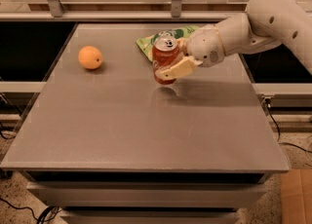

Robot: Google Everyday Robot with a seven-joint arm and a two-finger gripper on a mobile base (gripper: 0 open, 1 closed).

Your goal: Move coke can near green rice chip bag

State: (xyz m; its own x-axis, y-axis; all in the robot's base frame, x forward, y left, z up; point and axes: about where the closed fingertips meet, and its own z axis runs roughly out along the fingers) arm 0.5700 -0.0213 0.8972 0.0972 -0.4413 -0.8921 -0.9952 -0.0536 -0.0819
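1. Grey bench (pixel 122 135) fills the view, with an orange (pixel 90 57) at its left, well apart from the rest.
2. Centre: the coke can (pixel 165 52) is upright, clamped in the claw (pixel 168 70), seemingly just off the surface, directly before the green rice chip bag (pixel 145 43). Carrying looks nearly done; setting down and releasing remain.
3. Right: the white arm (pixel 253 28) reaches in, wrist angled leftward.

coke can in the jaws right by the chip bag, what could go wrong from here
The gripper, over the table's far middle, has its jaws shut on the coke can, which seems slightly tilted and off the surface; released now it might topple. The green rice chip bag lies right behind the can; set down further back, the can could land on its edge and tip.
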